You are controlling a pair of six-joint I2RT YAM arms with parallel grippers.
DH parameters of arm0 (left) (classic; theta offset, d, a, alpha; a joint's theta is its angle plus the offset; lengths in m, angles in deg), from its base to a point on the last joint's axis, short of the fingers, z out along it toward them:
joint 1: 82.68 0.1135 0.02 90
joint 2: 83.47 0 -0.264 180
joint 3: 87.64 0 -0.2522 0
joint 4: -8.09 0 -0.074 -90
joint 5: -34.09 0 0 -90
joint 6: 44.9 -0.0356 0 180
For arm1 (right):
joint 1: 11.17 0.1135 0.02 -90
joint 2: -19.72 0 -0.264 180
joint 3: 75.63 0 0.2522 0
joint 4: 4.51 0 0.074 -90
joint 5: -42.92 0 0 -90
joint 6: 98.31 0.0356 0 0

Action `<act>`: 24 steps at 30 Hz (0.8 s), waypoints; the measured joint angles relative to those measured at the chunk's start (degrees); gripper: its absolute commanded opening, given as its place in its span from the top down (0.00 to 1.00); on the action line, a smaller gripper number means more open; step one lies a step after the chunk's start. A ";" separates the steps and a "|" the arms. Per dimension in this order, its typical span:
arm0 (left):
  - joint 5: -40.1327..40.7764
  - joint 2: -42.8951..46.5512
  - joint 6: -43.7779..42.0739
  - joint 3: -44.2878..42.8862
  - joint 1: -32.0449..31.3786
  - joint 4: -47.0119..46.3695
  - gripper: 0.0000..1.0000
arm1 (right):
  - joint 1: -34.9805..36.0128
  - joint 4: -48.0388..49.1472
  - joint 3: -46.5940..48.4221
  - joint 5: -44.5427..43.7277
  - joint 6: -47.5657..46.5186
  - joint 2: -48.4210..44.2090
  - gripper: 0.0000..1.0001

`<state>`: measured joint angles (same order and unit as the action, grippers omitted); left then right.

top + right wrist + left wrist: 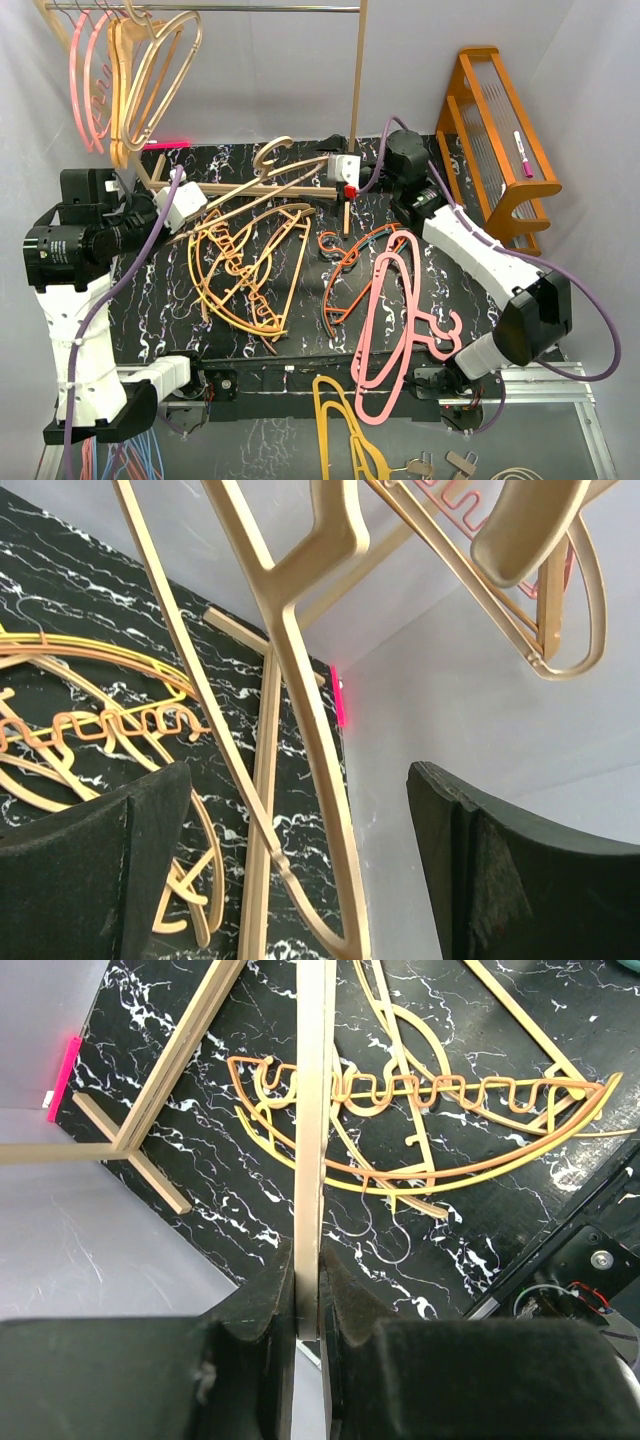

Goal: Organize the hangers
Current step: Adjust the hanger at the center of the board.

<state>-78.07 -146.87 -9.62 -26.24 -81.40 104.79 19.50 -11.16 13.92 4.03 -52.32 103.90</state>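
— Status, left end effector (308,1312)?
— I have it clamped on the tan hanger (312,1110), frame centre.
— And right end effector (295,790)?
— Wide open; that hanger's far end runs between its fingers.

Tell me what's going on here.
Two robot arms are tidying up. The left hand is clamped on a pale tan hanger over the black mat; the right hand is open at its far end, not gripping. Several hangers hang on the rail behind; other hangers lie on the mat.
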 measured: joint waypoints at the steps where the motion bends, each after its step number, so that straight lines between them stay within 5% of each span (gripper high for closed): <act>1: -0.22 -0.07 -0.17 0.00 0.00 -0.09 1.00 | 0.00 0.04 0.81 0.72 0.68 0.74 0.11; 9: -3.08 0.26 -1.05 0.00 0.00 -0.17 1.00 | 0.04 1.49 7.93 7.39 5.42 7.37 0.30; 11: -3.63 0.24 -1.20 0.00 0.00 -0.17 1.00 | 0.11 1.99 9.53 8.85 6.62 9.07 0.49; 13: -4.04 0.15 -1.25 0.00 0.00 -0.17 1.00 | 0.13 2.14 11.10 10.32 8.15 10.62 0.84; 14: -4.20 0.04 -1.25 0.00 0.00 -0.17 1.00 | 0.13 2.27 11.47 10.80 8.20 11.02 0.91; 20: -3.98 -0.61 -1.75 -0.35 0.09 -1.60 1.00 | -0.22 1.22 11.52 14.67 10.27 11.82 0.92; 24: -4.57 -1.03 -1.49 -0.52 0.09 -2.14 0.55 | -1.38 3.58 10.19 17.14 13.64 11.82 0.92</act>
<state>-82.63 -147.89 -11.11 -26.76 -81.31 102.65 18.13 -7.57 24.10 21.16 -38.68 115.72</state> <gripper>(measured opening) 0.187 0.124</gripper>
